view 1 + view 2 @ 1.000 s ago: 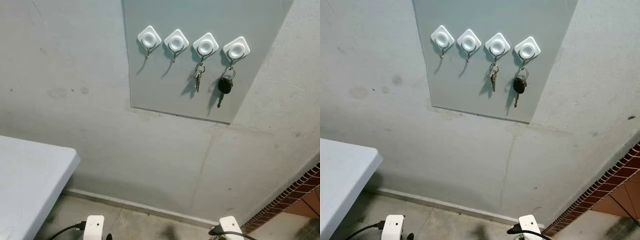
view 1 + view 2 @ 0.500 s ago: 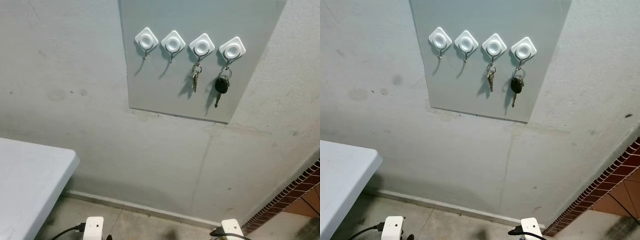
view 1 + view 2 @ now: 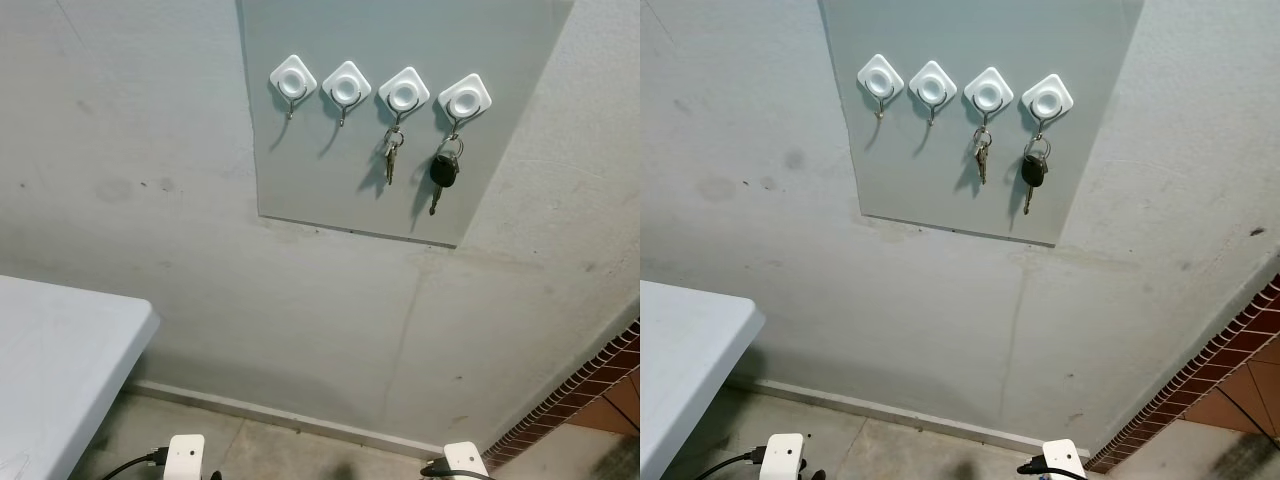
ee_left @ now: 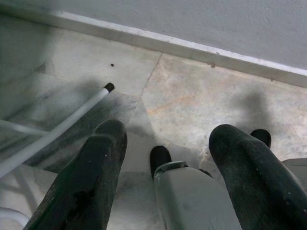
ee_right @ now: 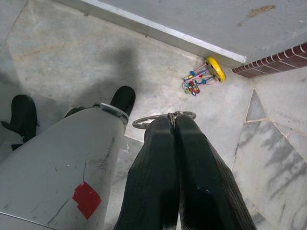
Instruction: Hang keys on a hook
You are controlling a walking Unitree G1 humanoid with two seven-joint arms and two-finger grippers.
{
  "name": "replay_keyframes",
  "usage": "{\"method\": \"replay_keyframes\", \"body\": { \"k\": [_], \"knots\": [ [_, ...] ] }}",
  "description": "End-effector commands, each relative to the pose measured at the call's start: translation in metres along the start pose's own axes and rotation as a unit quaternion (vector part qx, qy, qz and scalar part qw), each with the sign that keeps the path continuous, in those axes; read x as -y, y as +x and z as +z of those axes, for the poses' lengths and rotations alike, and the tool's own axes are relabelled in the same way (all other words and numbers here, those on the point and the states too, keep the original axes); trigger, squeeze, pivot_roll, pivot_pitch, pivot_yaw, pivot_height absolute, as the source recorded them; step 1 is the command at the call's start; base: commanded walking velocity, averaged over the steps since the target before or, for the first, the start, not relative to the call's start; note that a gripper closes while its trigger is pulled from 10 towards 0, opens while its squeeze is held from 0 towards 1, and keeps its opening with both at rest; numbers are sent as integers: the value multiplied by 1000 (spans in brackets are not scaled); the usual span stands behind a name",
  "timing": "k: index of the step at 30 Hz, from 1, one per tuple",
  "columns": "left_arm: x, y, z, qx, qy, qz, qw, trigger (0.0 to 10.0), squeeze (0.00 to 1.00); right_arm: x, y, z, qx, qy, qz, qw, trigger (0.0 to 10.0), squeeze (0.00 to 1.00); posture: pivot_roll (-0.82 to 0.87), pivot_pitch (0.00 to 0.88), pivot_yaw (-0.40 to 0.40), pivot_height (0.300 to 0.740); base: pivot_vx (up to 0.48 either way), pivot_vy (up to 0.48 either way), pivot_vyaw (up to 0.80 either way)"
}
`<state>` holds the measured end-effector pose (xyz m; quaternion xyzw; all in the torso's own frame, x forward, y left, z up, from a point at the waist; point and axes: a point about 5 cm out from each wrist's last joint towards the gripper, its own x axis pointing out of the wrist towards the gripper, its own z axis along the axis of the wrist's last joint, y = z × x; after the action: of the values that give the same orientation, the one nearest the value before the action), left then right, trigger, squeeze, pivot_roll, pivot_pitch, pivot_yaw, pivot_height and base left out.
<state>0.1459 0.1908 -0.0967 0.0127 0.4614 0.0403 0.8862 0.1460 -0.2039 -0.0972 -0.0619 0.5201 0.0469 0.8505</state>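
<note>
Several white diamond-shaped hooks hang in a row on a grey panel (image 3: 320,170) on the wall. The two left hooks (image 3: 292,78) (image 3: 346,84) are bare. A small bunch of keys (image 3: 389,156) hangs from the third hook (image 3: 403,92), and a black car key (image 3: 443,170) from the fourth (image 3: 464,98). My right gripper (image 5: 170,120) hangs low over the floor, shut on a metal key ring (image 5: 144,119) that pokes out at its tips. My left gripper (image 4: 169,130) hangs open with nothing in it.
A white table (image 3: 60,350) stands at the left, and one of its thin legs (image 4: 57,124) runs near my left gripper. A brick-patterned strip (image 3: 590,390) lies at the lower right. A small toy with coloured beads (image 5: 204,76) lies on the stone floor by the wall.
The head camera tipped slightly a second ago, so the hooks sit a little further left in the picture. Nothing on the wall has moved.
</note>
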Motion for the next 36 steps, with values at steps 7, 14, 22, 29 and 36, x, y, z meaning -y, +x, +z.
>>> {"method": "replay_keyframes", "body": {
  "k": [7,14,22,29,36],
  "knots": [
    [-3,-1,-3,-4,1,-2,1000,10000,0,1,0,-3,-5,4,-4,1000,10000,0,-69,0,-39,732,0,0,0],
    [-3,-1,-3,-4,2,-1,1000,10000,0,1,0,-2,-4,3,-3,1000,10000,0,-66,0,-41,732,0,0,0],
    [-3,-1,-3,-5,0,-1,1000,10000,0,2,0,-1,-3,1,-5,1000,10000,0,-67,0,-43,732,0,0,0],
    [-2,-1,-4,-6,-1,-1,1000,10000,0,2,0,-2,-6,1,-4,1000,10000,0,-66,0,-45,732,0,0,0],
    [-2,-1,-4,-7,-1,-2,1000,10000,0,2,-1,-3,-6,3,-4,1000,10000,0,-67,0,-45,732,0,0,0]
  ]
}}
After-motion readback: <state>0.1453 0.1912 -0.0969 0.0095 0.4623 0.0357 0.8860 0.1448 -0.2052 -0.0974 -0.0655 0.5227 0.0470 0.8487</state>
